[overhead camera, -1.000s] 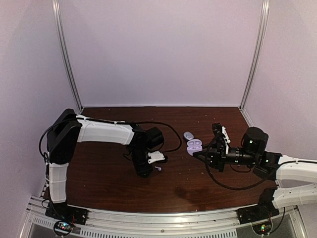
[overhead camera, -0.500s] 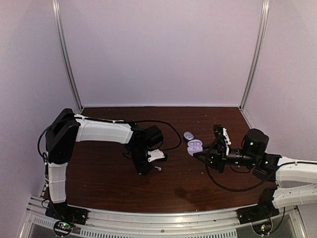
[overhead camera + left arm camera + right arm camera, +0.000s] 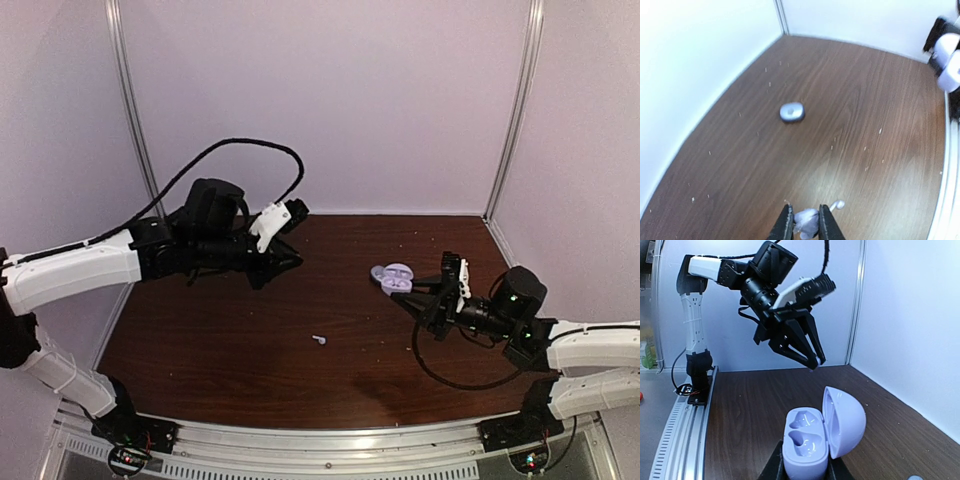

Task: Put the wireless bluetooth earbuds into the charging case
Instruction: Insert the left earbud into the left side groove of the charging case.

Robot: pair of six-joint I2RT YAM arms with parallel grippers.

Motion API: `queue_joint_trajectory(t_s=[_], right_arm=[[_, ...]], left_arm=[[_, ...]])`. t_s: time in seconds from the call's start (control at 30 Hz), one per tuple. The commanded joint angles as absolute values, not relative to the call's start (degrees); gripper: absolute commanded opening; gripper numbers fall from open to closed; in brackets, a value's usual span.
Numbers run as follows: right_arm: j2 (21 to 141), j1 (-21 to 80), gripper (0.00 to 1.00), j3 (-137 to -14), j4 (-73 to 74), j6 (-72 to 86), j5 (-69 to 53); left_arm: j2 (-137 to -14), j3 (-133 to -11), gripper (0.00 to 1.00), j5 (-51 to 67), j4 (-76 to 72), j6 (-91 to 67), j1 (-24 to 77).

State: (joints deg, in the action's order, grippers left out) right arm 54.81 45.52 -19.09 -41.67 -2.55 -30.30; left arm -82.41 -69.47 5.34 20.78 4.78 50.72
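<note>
Glossy lavender clamshell charging case (image 3: pixel 812 440), lid open, pinched in the right gripper (image 3: pixel 805 467); left gripper (image 3: pixel 806 212) narrowly clamps a pale, short-stemmed earbud (image 3: pixel 807 222)

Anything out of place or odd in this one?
One earbud lies alone on the table, in neither hand and apart from the open charging case held by the right hand. The raised left hand pinches a small whitish piece, so this one looks left behind or dropped.
</note>
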Motion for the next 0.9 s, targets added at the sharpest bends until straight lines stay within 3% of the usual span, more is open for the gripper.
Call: queue_joint_trajectory(t_s=[0.0,0.37,0.6,0.87], right_arm=[[58.48,46.24,0.0,-19.12,-50.76,-8.89,-25.0],[66.16,49.92,0.0,-22.09,-60.32,-15.56,-14.1],[71.05,57.12,0.0,-23.86,-63.55,-22.68,-0.54],[73.18,61.63,0.0,-23.65,-68.12,-28.44,4.11]], left_arm=[[-75.49,-62.95,0.15,11.07,2.34,4.17,50.8],[-71.08,-54.94,0.16,19.06,-22.89,-1.34,52.84],[-76.48,-56.93,0.15,17.18,-28.81,-1.26,57.5],[-80.99,-58.63,0.14,19.13,-29.82,-0.57,60.88]])
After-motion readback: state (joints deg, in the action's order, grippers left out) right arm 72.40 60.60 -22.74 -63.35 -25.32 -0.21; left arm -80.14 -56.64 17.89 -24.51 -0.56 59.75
